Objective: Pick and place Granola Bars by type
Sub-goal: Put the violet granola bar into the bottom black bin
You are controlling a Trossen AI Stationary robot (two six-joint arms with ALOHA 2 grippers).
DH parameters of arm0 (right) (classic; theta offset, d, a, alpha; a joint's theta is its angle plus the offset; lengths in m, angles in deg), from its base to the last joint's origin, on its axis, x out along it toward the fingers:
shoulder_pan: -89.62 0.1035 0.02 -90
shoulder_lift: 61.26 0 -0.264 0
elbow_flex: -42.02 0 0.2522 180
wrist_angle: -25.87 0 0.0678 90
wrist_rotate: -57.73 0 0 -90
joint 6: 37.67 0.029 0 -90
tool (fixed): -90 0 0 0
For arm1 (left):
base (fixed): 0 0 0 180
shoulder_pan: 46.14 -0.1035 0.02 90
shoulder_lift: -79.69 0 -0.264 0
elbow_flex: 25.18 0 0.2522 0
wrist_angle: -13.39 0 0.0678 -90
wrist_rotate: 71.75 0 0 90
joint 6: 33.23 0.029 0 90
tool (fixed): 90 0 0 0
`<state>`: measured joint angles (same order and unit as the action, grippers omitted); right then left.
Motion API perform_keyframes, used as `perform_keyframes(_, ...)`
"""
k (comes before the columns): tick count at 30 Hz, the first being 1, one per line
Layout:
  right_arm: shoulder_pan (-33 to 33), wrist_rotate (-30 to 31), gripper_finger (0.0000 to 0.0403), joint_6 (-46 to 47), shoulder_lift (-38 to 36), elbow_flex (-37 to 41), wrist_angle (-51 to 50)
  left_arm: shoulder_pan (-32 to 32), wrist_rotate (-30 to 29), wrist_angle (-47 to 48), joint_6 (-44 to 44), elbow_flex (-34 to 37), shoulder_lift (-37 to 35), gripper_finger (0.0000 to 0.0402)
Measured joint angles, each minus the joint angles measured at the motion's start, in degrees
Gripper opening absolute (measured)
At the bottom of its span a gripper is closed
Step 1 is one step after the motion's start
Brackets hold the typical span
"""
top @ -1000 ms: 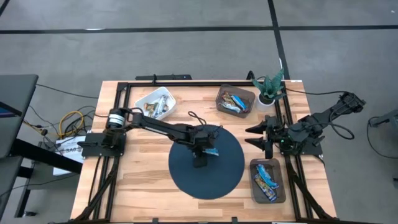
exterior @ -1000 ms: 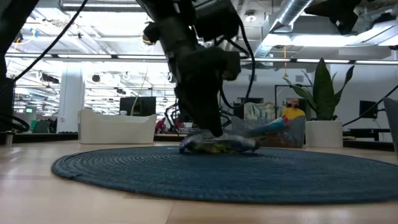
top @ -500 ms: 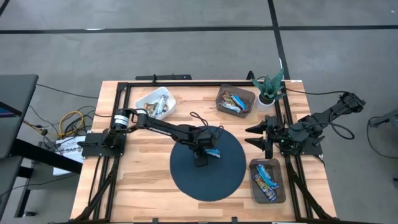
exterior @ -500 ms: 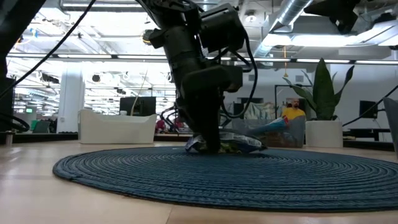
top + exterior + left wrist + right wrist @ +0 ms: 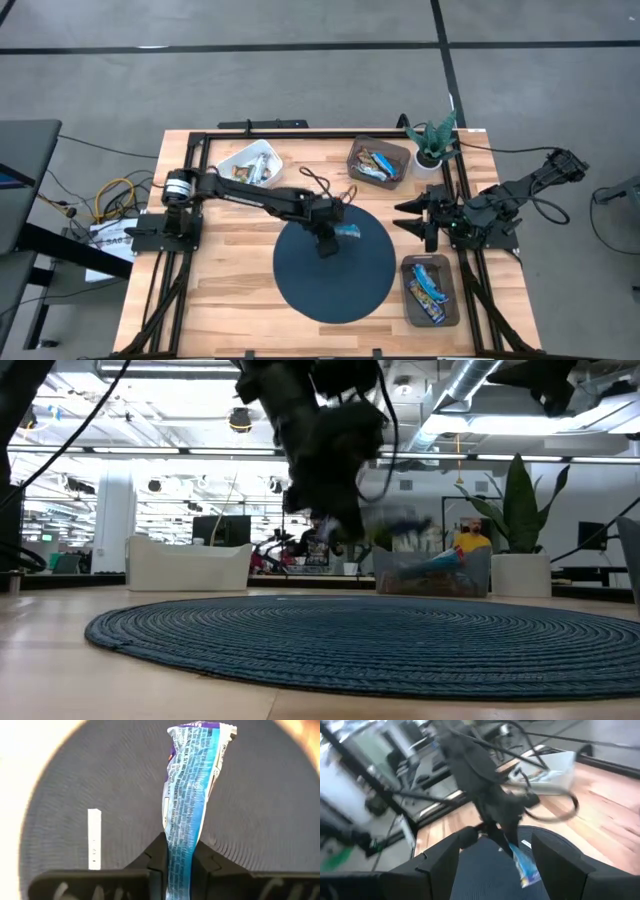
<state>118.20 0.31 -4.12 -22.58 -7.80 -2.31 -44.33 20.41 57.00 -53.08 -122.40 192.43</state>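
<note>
- A blue granola bar (image 5: 192,795) is pinched at one end between the fingers of the left gripper (image 5: 327,240).
- In the high view, the bar (image 5: 347,232) is seen over the round dark mat (image 5: 332,290), near the mat's far edge, and its long side runs toward the right arm.
- In the low view it can be seen that the bar (image 5: 400,525) is held up in the air, well above the mat (image 5: 360,645), lying about level.
- Only in the left wrist view can the small print on the wrapper be seen; a thin white strip (image 5: 94,838) lies on the mat (image 5: 120,780) beside the bar.
- In the right wrist view, the bar (image 5: 525,865) is seen hanging from the left arm.
- The right gripper (image 5: 412,219) is parked at the right side of the table (image 5: 240,290), with its fingers spread apart.
- Three bins are shown from above: a white bin (image 5: 228,159), a brown bin (image 5: 358,150) at the back with mixed-colour bars (image 5: 378,165), and a brown bin (image 5: 453,300) at the right with blue bars (image 5: 428,288).
- A small potted plant (image 5: 433,140) is seen at the far right corner.
</note>
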Motion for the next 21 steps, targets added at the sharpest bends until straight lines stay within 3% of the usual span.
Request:
perform_keyframes(6, -5.71, 0.59, 0.024, 11.98, 0.0, 0.0, -0.04, -2.41, -4.02, -1.78, -8.01, 0.0, -7.58, 0.0044)
perform_keyframes(11, -11.39, 0.59, 0.024, 18.78, 0.04, 0.0, 1.57, -4.56, -7.94, -9.54, -13.99, -0.02, -13.93, 0.0046)
perform_keyframes(15, -15.01, 0.25, 0.024, 17.43, 0.07, 0.02, 8.31, -5.69, -10.42, -15.63, -16.83, -0.04, -16.77, 0.0046)
perform_keyframes(21, -20.26, -7.11, 0.024, 12.12, 3.62, 0.0, 20.63, -6.67, -6.56, -24.81, -19.37, -0.04, -17.28, 0.0047)
